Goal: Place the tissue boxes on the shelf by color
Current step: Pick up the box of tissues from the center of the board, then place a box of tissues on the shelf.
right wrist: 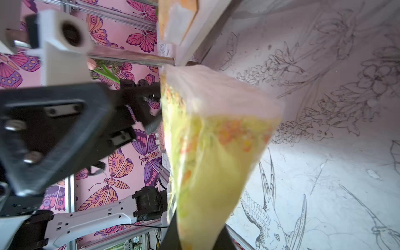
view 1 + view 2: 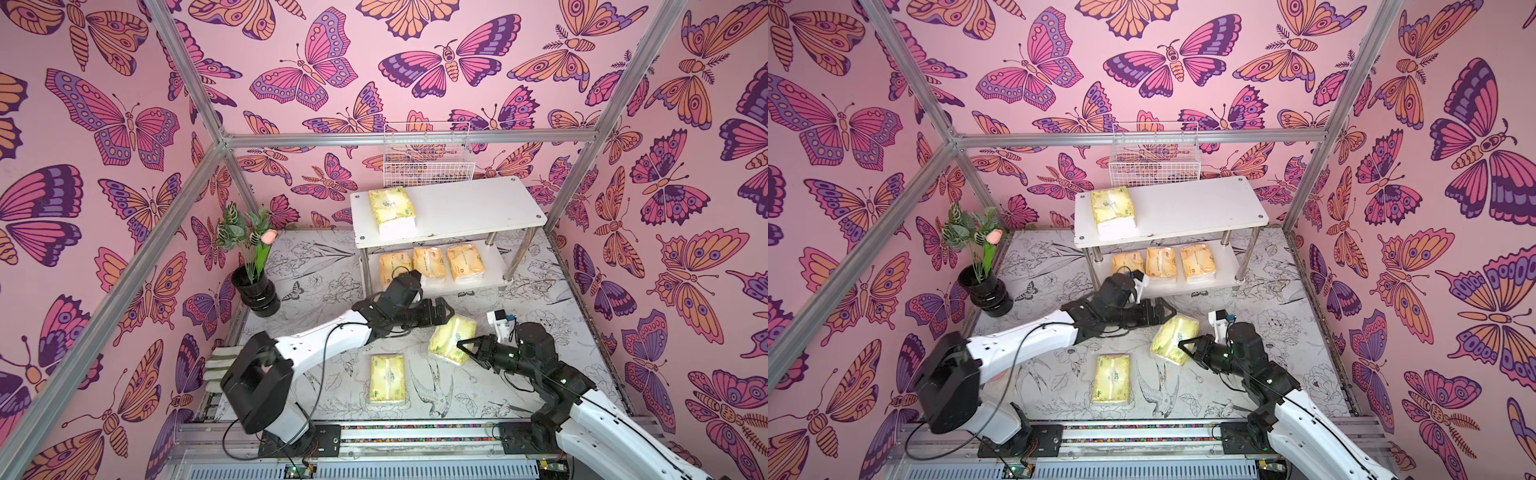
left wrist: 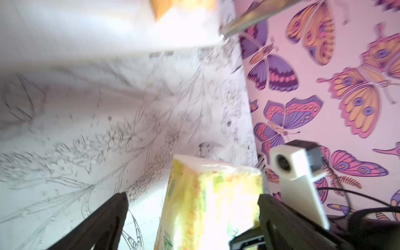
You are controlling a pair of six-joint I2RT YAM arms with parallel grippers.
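Right claw (image 2: 466,349) pinches the pale yellow-green pack (image 2: 446,336) by its near edge, tilting it up from the counter (image 2: 316,266); opposite, left claw (image 2: 446,312) gapes wide at its far end, seemingly for a handover toward the shelf (image 2: 478,208).

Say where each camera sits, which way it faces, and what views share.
Top views: high in front, facing down at the shelf; both arms show.
Left wrist: on the left arm, facing the pale pack past its open left tool; right arm's camera shows.
Right wrist: on the right arm, facing the pack its right tool pinches; left tool shows.
Shared: all show that pack.
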